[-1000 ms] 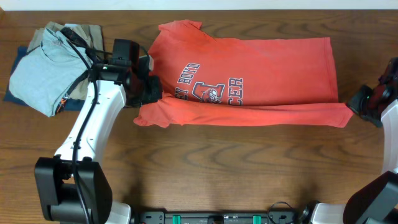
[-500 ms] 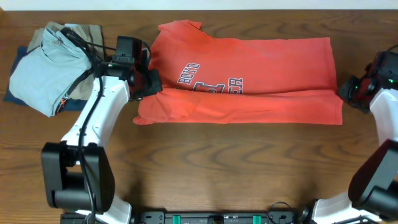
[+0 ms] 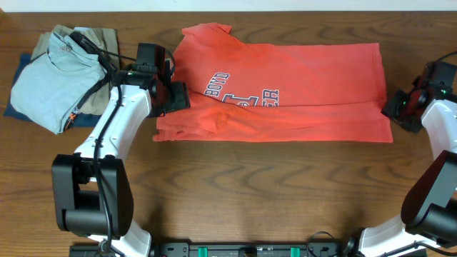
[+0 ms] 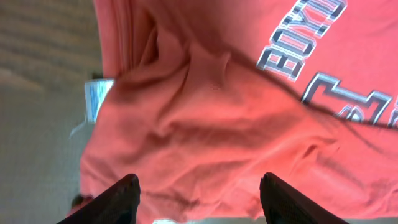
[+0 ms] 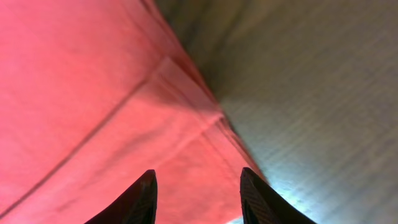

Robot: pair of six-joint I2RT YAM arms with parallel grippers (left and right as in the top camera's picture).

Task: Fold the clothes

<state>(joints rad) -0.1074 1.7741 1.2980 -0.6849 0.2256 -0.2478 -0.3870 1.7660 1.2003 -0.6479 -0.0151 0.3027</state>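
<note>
Left gripper [image 4: 199,202] and right gripper [image 5: 198,196]: jaws apart, holding nothing, we note; T-shirt [image 3: 307,86] flat on the table [image 3: 250,193] between them, lower edge folded up; risk: a fingertip snagging loose cloth on lift-off would drag our fold open.

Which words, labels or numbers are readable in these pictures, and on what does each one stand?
"BOYD": navy letters on the red T-shirt, overhead view.
"CER": end of a word on the same shirt; the rest is hidden.
Logo between them: partly covered, not readable.
White tag at the shirt's edge: too blurred.
</note>
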